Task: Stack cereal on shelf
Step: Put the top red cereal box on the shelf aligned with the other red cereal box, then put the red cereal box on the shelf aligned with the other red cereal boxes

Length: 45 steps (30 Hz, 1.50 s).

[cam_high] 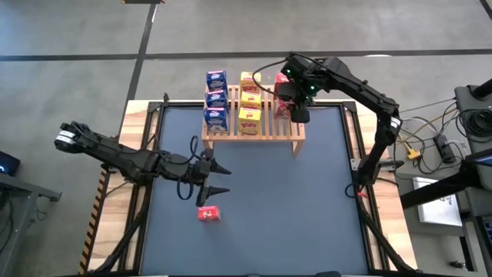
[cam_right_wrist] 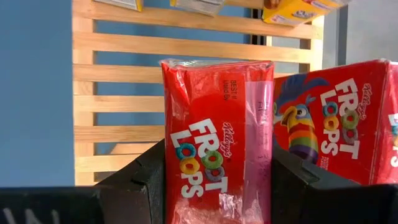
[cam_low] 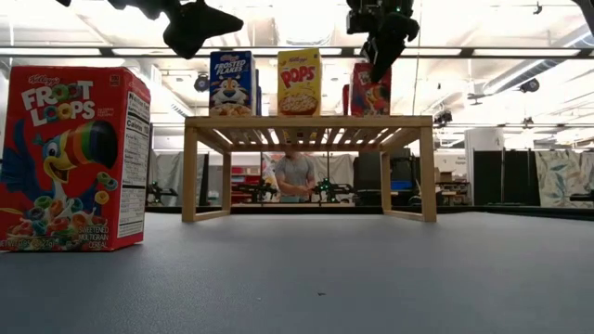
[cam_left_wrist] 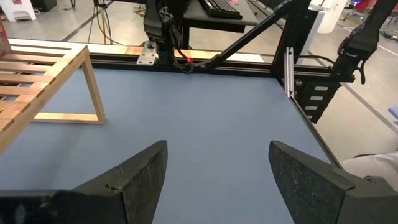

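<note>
The wooden shelf [cam_high: 254, 131] stands at the table's far middle, and it also shows in the low view [cam_low: 311, 125]. On its slats stand three blue boxes [cam_high: 216, 98], three yellow boxes [cam_high: 248, 100] and a red box [cam_high: 281, 83]. My right gripper [cam_high: 299, 114] is over the shelf's right end, shut on a second red box [cam_right_wrist: 217, 143]. A third red box [cam_high: 208, 214] stands upright on the table near the front, large in the low view [cam_low: 70, 158]. My left gripper [cam_high: 224, 179] hangs open and empty above the table, just beyond that box. My right gripper pinches the red box between its two fingers [cam_right_wrist: 140, 183], one on each of two opposite sides near its upper end [cam_right_wrist: 171, 186]. The fingers come from above, pointing down. The box is upright, its lower edge [cam_low: 371, 113] level with the shelf's slats.
The black table frame [cam_high: 361, 165] runs along the table's edges. A bare stretch of slats [cam_right_wrist: 118, 112] lies beside the held box. A person [cam_low: 297, 176] stands beyond the table's far edge, seen under the shelf.
</note>
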### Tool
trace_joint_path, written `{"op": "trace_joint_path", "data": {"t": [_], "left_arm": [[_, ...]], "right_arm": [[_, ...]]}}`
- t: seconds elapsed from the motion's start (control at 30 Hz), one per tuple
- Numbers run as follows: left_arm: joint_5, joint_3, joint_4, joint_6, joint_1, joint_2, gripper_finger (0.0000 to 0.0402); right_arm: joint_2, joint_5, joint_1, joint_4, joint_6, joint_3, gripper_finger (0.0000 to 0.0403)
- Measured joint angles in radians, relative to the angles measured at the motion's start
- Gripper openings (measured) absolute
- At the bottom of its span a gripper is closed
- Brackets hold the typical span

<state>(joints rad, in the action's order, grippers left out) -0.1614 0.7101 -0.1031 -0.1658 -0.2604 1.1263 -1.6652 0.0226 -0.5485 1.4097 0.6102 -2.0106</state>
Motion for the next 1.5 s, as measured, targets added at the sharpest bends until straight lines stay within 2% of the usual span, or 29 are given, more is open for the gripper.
{"op": "trace_joint_path", "data": {"t": [0.63,1.37,1.5], "left_arm": [[0.010,0.000,0.009,0.000,0.000,0.000,0.0265],[0.006,0.000,0.014,-0.003,0.000,0.000,0.0265],[0.014,0.000,0.017,-0.012,0.000,0.000,0.0265]], "right_arm": [[0.045,0.002,0.000,-0.031,-0.006,0.002,0.0217],[0.244,0.006,0.001,-0.063,-0.088,0.002,0.0217],[0.273,0.061,0.001,-0.068,-0.149,0.006,0.0217]]}}
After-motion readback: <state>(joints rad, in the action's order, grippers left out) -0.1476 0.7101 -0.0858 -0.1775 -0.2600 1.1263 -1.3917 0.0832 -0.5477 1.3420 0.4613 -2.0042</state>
